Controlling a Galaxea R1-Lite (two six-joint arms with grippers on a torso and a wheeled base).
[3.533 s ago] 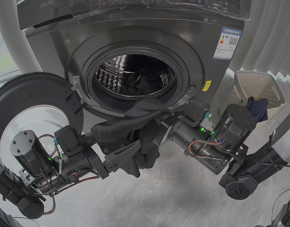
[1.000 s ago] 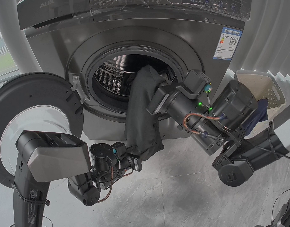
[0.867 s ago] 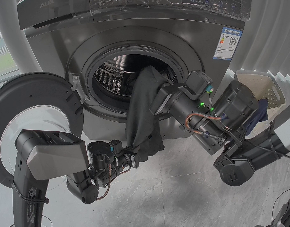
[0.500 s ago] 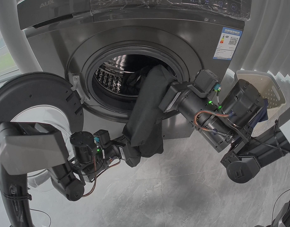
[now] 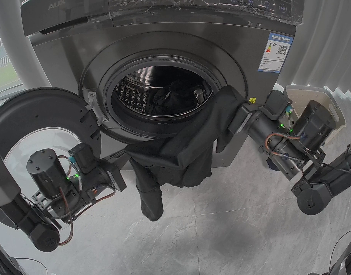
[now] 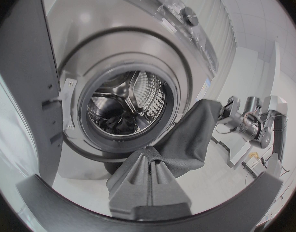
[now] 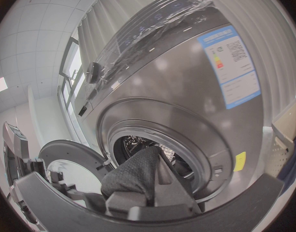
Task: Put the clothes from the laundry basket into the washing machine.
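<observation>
While left gripper [image 6: 150, 155] and right gripper [image 7: 154, 165] pinch the dark garment [image 5: 183, 149] slung near the washing machine [image 5: 164, 42], loading seems midway; next, lift it far inside.

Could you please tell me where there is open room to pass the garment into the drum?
The drum mouth is free across its upper and left part, above the dark clothes lying low inside. Its lower right rim is crowded: the dark garment stretches in front of it between left claw and right claw. The floor before the machine is bare.
</observation>
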